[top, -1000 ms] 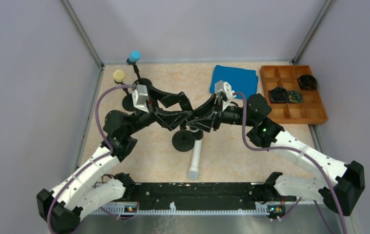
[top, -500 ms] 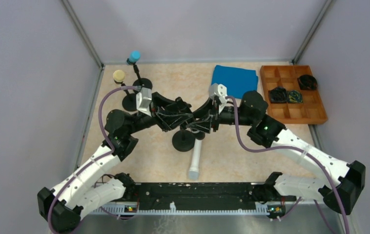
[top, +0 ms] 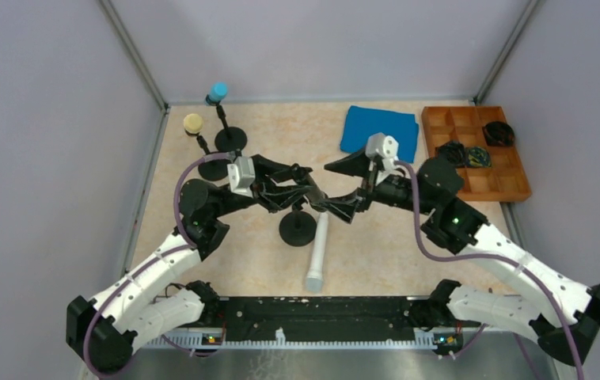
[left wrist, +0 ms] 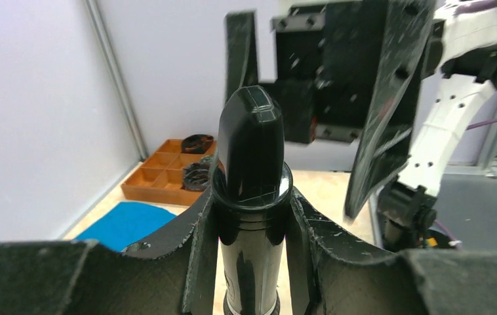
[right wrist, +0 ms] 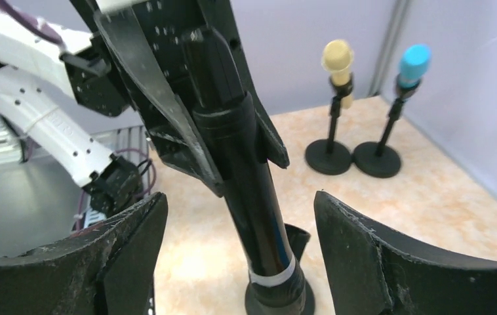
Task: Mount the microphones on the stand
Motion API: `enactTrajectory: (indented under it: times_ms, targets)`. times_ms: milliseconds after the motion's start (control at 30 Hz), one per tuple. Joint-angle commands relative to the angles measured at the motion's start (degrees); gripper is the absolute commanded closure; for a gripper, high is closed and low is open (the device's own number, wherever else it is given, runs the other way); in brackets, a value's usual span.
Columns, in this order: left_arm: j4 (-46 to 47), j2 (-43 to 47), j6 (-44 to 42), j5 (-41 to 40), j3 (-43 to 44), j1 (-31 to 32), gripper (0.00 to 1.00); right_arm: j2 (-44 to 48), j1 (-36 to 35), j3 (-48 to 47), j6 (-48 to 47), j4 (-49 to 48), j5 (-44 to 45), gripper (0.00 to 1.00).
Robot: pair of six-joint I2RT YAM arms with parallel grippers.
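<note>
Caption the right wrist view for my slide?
Left tool grips upright black microphone; right tool open around it; cream microphone and light blue microphone mounted behind.

Beige table, blue cloth, orange tray, white microphone

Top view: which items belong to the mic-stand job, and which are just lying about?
Job: black microphone in left gripper, white microphone lying flat, cream microphone, light blue microphone, centre stand.
Lying about: blue cloth, orange tray, its black parts.
</note>
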State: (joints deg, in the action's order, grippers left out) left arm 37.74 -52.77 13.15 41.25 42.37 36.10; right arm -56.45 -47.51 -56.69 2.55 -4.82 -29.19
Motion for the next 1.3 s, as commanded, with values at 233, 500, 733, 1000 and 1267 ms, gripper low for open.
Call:
enactTrajectory:
  times_ms: [233,500,733,1000,1267]
  targets:
    - [16.9,1.5,-31.3,6.4,-6.5,0.0,1.00,14.6,-0.7,4.6,19.0,-4.2,30.1,0.19]
    - [21.0,-0.8,-52.3,13.9,-6.2,0.1,1.00,9.9,1.7,6.0,56.0,-3.5,34.1,0.26]
    - [5.6,1.0,-68.0,18.5,-2.4,0.1,1.00,2.5,7.8,9.7,77.8,-19.8,14.9,0.28]
    - [3.5,-0.5,-71.9,20.4,-0.7,0.1,1.00,-4.4,7.8,9.8,83.8,-26.0,7.4,0.28]
    - [4.2,-3.6,-72.8,24.0,1.3,0.4,1.00,-9.0,7.8,8.4,85.4,-28.4,5.1,0.32]
